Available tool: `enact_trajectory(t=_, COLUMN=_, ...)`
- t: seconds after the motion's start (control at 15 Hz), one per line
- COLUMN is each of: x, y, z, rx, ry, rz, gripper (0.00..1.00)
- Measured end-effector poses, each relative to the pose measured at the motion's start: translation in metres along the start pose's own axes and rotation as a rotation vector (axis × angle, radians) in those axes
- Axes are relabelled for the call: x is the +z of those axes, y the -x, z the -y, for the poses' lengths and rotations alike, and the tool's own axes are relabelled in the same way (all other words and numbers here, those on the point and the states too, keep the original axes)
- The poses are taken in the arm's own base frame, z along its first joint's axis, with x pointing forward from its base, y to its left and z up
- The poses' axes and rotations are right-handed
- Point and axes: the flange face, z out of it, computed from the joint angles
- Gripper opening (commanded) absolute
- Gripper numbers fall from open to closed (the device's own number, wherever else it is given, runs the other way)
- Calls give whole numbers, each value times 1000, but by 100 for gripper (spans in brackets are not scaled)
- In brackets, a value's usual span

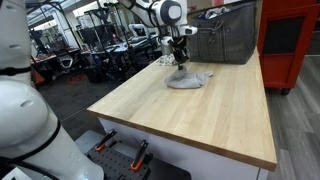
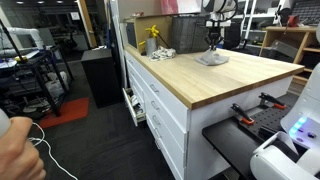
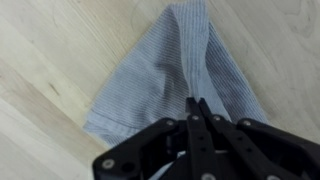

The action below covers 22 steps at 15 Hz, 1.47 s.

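A grey-blue striped cloth (image 3: 160, 62) lies bunched on the light wooden table (image 1: 190, 125). In the wrist view a ridge of the fabric rises up into my gripper (image 3: 197, 101), whose black fingers are pressed together on that fold. In both exterior views the gripper (image 1: 181, 65) (image 2: 212, 47) points straight down onto the cloth (image 1: 190, 80) (image 2: 214, 60), near the far part of the tabletop. Where the fingertips touch the fabric is too small to see in those views.
A large grey bin (image 1: 225, 38) stands on the table behind the cloth, with a red cabinet (image 1: 290, 40) beside it. A grey pot of yellow flowers (image 2: 152, 33) and a crumpled white, dark-patterned item (image 2: 165, 50) sit at another corner. White drawers (image 2: 160, 105) front the table.
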Motion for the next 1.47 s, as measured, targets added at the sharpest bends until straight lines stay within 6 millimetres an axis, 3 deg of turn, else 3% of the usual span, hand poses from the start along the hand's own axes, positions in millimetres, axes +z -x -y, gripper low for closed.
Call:
enact_trajectory(t=0.6, x=-28, y=-2, z=32, rx=110, ry=70, rz=-116, gripper=1)
enact_trajectory(t=0.93, x=-24, y=-9, z=44, rx=152, ry=115, rz=-160, gripper=1)
enact_trajectory(t=1.47, x=-17, y=-6, z=87, rx=114, ry=143, rz=-211, gripper=1)
